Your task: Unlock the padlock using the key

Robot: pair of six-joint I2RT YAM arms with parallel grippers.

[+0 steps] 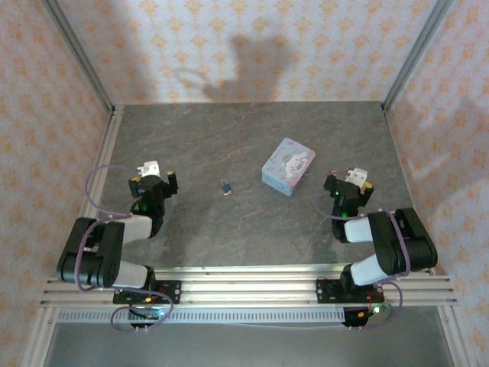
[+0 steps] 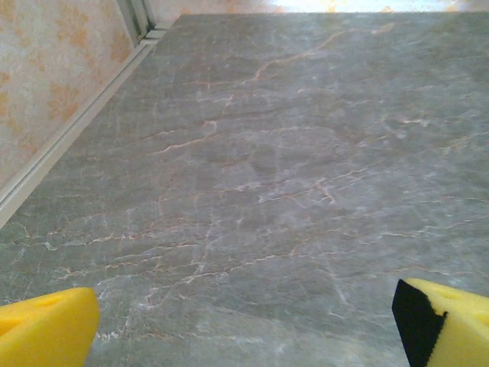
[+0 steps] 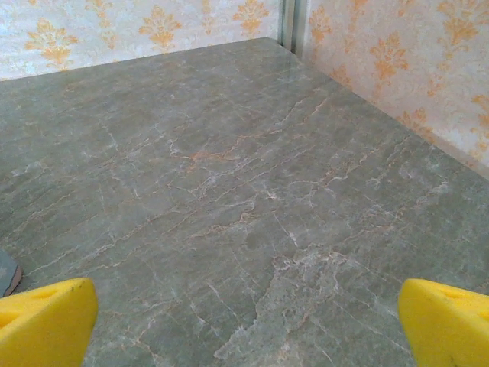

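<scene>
The tiny blue padlock (image 1: 226,186) lies on the grey marble tabletop (image 1: 252,229), near the middle. A pale speck touching its near side may be the key; it is too small to tell. My left gripper (image 1: 153,177) is held above the table at the left, well apart from the padlock, open with nothing between its yellow fingers (image 2: 46,329). My right gripper (image 1: 349,183) sits at the right, just beyond the tin, also open and empty. Bare marble lies between the jaws of the left gripper (image 2: 244,332) and of the right gripper (image 3: 244,329).
A pale-blue rectangular tin (image 1: 289,166) with a cartoon lid lies right of the padlock; its corner (image 3: 8,271) peeks in at the left edge of the right wrist view. Patterned walls and metal posts enclose the table on three sides.
</scene>
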